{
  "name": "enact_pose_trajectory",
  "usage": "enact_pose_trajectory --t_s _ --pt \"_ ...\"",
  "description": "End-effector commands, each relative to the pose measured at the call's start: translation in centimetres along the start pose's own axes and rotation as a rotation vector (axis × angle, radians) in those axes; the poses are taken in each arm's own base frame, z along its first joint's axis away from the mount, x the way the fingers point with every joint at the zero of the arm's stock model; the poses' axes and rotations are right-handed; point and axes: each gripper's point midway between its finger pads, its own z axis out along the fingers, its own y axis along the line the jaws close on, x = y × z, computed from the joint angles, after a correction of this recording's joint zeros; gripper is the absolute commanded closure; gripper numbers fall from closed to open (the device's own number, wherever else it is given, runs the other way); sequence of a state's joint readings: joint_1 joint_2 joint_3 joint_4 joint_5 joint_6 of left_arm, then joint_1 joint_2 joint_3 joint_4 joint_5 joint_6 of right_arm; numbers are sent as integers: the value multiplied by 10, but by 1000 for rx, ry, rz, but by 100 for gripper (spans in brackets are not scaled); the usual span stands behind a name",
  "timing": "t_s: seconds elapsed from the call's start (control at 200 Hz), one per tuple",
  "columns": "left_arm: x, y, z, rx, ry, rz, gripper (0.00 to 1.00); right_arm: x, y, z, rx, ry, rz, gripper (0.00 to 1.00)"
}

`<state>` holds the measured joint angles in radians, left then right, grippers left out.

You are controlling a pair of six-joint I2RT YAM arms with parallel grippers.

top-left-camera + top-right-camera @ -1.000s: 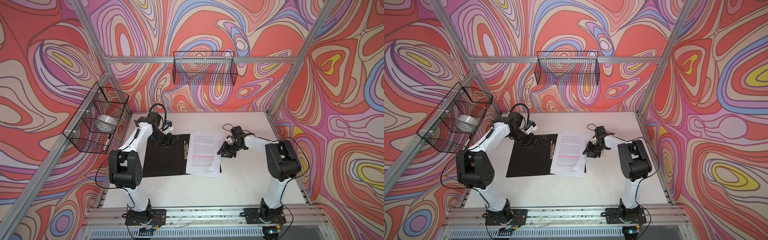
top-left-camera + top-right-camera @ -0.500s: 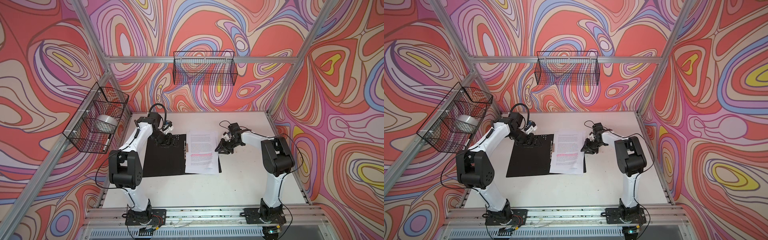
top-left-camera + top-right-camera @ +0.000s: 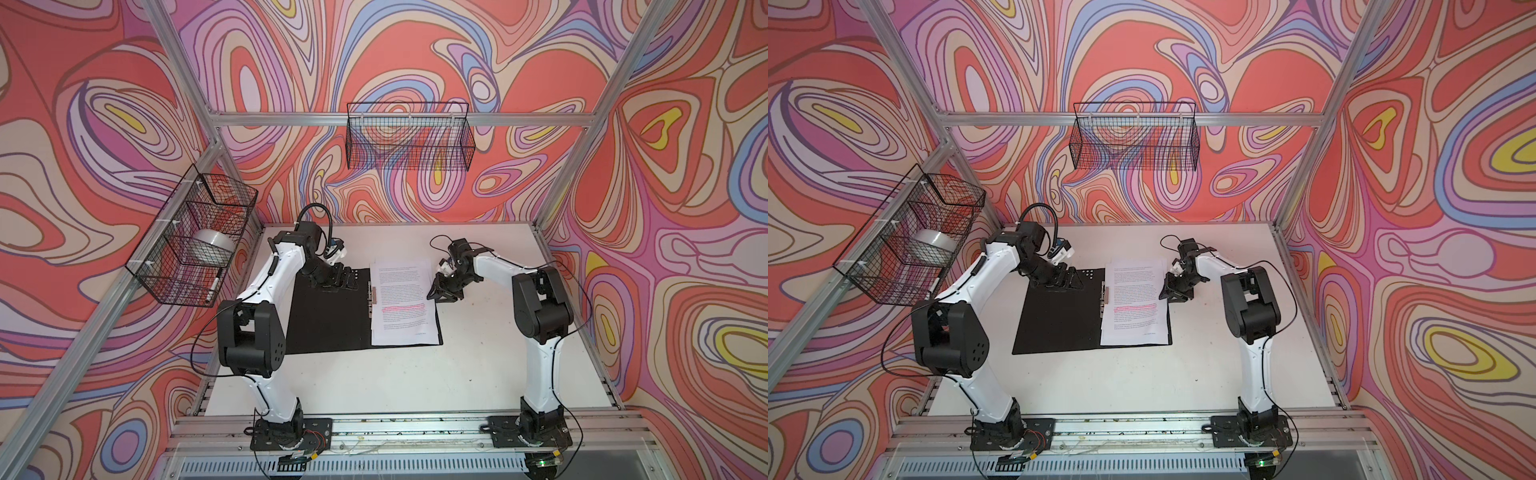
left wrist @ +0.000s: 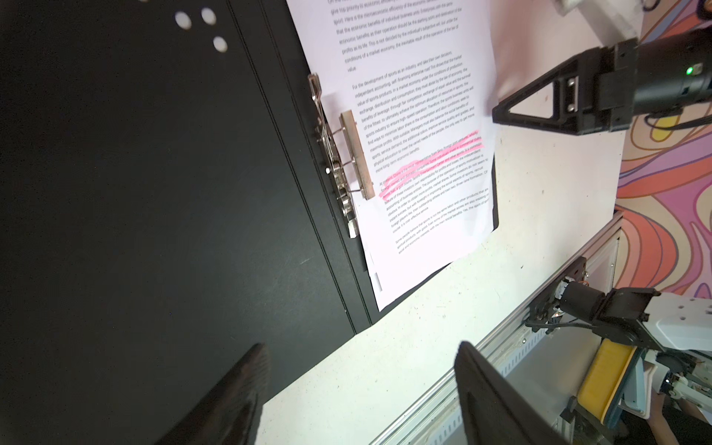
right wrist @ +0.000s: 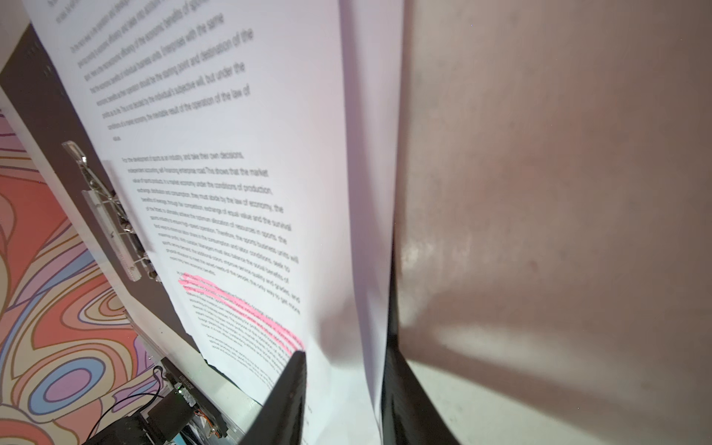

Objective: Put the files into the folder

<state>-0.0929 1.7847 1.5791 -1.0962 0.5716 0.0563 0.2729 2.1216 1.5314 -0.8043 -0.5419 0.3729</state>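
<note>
The folder (image 3: 324,320) (image 3: 1059,316) lies open and flat on the white table, black inside up, with its metal spine clip (image 4: 339,154) down the middle. The files (image 3: 401,303) (image 3: 1136,303), white printed sheets with a pink highlighted band, lie square on the folder's right half beside the clip. My right gripper (image 3: 436,293) (image 5: 345,350) is at the sheets' right edge. Its jaws stand apart, one finger over the page and the other at the edge. My left gripper (image 3: 340,284) (image 4: 364,346) hovers open over the far end of the left flap, holding nothing.
A wire basket (image 3: 195,245) with a tape roll hangs on the left wall, and an empty wire basket (image 3: 409,141) hangs on the back wall. An aluminium rail (image 3: 395,428) with both arm bases runs along the table's front edge.
The files have slid left and straightened onto the folder's right half, moved by my right gripper, whose jaws now stand a little wider. The left arm has not moved.
</note>
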Motion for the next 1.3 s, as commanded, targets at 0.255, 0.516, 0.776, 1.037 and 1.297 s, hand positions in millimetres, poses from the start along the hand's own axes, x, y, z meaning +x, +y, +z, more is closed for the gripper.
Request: enact_pose_trajectory --t_s 0.255,0.516,0.776,1.037,1.297 --pt "-37 -3 16 -35 -18 6 23 -16 -2 -37 131 -112 -29 57" --pt "-53 -7 43 -60 -3 57 25 -68 7 -50 82 -253 -36 58" --pt "-23 5 35 -278 10 492 27 -121 23 -48 45 -361 -111 66" --pt "40 5 34 -351 112 923 25 -148 50 -43 87 -477 -267 67" --pt "59 -7 65 -414 133 1228 22 -165 68 -8 120 -507 -329 65"
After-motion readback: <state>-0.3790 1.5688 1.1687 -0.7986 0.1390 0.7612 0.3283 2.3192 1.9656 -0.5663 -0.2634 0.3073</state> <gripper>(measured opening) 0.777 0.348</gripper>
